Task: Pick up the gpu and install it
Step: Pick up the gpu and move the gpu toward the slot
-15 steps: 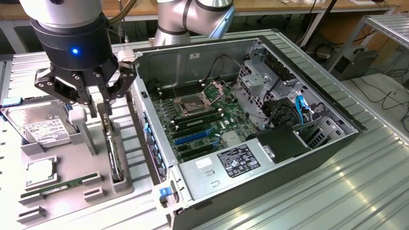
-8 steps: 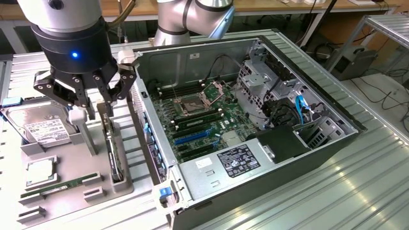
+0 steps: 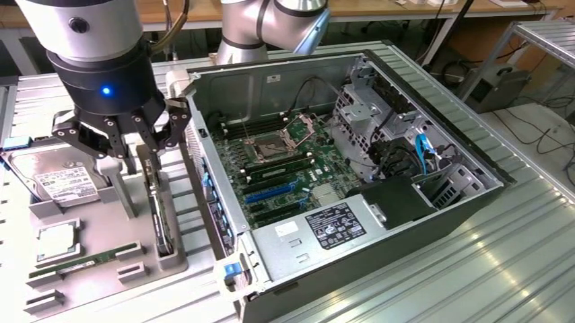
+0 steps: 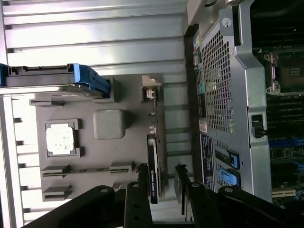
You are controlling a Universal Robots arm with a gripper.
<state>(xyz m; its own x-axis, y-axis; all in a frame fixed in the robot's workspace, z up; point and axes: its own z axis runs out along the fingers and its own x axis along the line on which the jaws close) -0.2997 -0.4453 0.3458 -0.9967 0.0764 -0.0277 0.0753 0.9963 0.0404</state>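
The gripper (image 4: 162,183) hangs with fingers apart, straddling one end of the gpu (image 4: 155,156); it stands on edge in the tray (image 3: 108,225), long axis running between them.

Ribbed metal table (image 3: 503,269) — carrying grey tray (image 3: 104,225) and open computer case (image 3: 233,87).

From my console the arm (image 3: 85,27) read as fat silver-grey tubes, with a small dark round cap set into the nearer one. Below it sat a black cylindrical wrist collar (image 3: 108,67) with one little blue light (image 3: 106,90) glowing on it. The gripper (image 3: 131,160) was all black: jointed linkage bars pinned at round pivots, ending in slim flat fingers (image 4: 142,183). A dark cable (image 3: 178,27) curved alongside the wrist. Farther back I saw a second silver joint (image 3: 260,27) with a pale blue end cap.
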